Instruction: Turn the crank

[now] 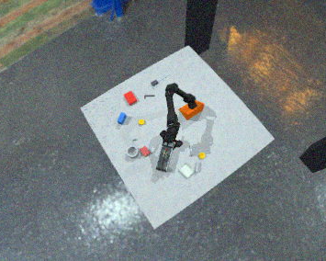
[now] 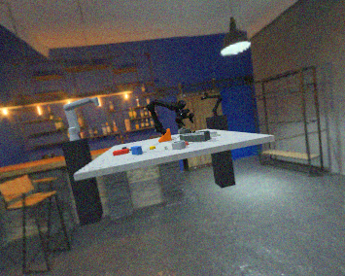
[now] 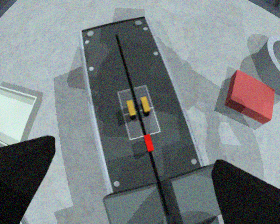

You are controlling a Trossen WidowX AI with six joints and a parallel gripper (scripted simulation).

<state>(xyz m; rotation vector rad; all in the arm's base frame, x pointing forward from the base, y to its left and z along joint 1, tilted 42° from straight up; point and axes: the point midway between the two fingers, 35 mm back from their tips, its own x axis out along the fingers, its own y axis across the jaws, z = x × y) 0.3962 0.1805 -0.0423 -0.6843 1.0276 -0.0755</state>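
Hangs above the dark machine (image 1: pixel 163 164) (image 2: pixel 194 137) (image 3: pixel 111 155) with an empty claw (image 1: pixel 171 141) (image 2: pixel 190 118) (image 3: pixel 136 159) spread wide; shows the red pointer (image 3: pixel 149 143) between the brass marks (image 3: pixel 131 108) and grey housing (image 3: pixel 136 204)

1. In the wrist view, the bottom edge cuts off the grey block-shaped housing (image 3: pixel 141 200) of the machine; no crank handle can be made out there.
2. The right edge cuts off the round grey open-topped cup (image 3: pixel 261 62).
3. The left edge crops the pale square tray (image 3: pixel 11 115).
4. In the exterior view, the red pointer is too small to tell.
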